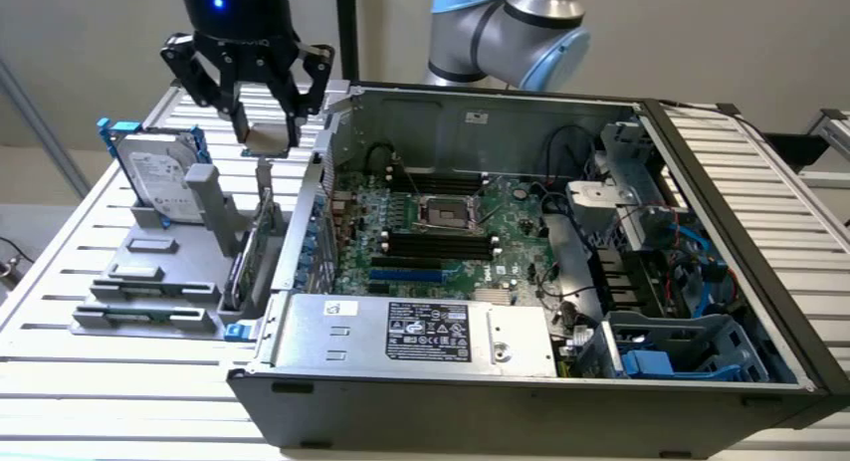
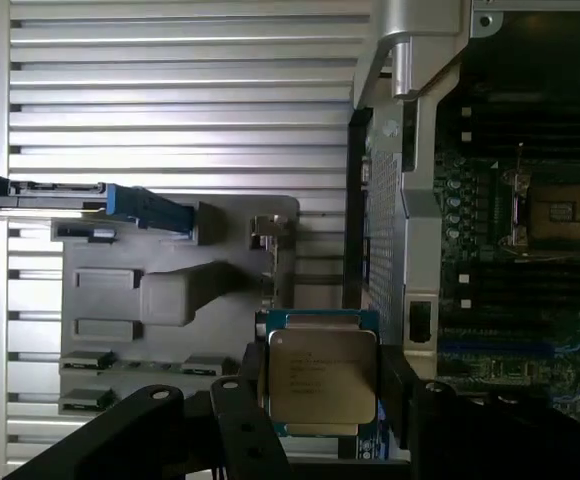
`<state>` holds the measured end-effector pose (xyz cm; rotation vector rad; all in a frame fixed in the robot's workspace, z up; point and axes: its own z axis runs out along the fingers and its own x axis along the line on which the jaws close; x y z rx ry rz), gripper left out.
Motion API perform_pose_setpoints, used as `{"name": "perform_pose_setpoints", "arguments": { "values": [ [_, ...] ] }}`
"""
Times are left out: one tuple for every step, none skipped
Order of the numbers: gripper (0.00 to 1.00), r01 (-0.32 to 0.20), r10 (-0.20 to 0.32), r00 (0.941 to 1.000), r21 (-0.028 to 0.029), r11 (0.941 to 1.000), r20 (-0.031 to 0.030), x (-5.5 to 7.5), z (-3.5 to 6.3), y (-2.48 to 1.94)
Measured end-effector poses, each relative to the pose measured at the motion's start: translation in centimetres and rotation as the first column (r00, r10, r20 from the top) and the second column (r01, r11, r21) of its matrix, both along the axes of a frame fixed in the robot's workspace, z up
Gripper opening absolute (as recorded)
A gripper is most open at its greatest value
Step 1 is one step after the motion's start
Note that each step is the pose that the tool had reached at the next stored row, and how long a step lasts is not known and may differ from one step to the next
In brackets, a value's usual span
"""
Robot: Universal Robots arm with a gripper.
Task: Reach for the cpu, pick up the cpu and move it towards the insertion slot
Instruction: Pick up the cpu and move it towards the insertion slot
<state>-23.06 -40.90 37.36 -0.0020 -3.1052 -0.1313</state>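
The small flat square cpu with the silver-grey metal top is pinched between the two black fingers of the gripper and is held in the air above the grey plastic holder tray, just outside the wall of the open grey computer case. The square insertion slot with the dark centre and silvery frame is seen on the green circuit board, well apart from the fingers. For this carry, it is judged that the chip should be kept level and firmly clamped, and lifted clear of the case wall.
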Motion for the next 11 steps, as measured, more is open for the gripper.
{"name": "perform_pose_setpoints", "arguments": {
  "values": [
    [0.55, 0.0, 0.0, 1.0, 0.0009, 1.0, 0.0, 0.5, 0.04, 0.0],
    [0.55, 0.0, 0.0, 1.0, 0.0016, 1.0, 0.0, 0.9, 0.07, 0.0],
    [0.55, 0.0, 0.0, 1.0, 0.0021, 1.0, -0.0001, 1.3, 0.1, 0.0],
    [0.55, 0.0, 0.0, 1.0, 0.0026, 1.0, -0.0001, 1.8, 0.12, 0.0],
    [0.55, 0.0, 0.0, 1.0, 0.0032, 1.0, -0.0001, 2.3, 0.14, 0.0],
    [0.55, 0.0, 0.0, 1.0, 0.0035, 1.0, -0.0001, 2.7, 0.15, 0.0],
    [0.55, 0.0, 0.0, 1.0, 0.0038, 1.0, 0.0, 3.2, 0.16, 0.0],
    [0.55, 0.0, 0.0, 1.0, 0.0041, 1.0, 0.0, 3.6, 0.16, 0.0],
    [0.55, 0.0, 0.0, 1.0, 0.0045, 1.0, 0.0, 4.1, 0.16, 0.0],
    [0.55, 0.0, 0.0, 1.0, 0.0047, 1.0, -0.0001, 4.5, 0.17, 0.01],
    [0.55, 0.0, 0.0, 1.0, 0.0049, 1.0, 0.0, 5.0, 0.17, 0.03]
  ]
}}
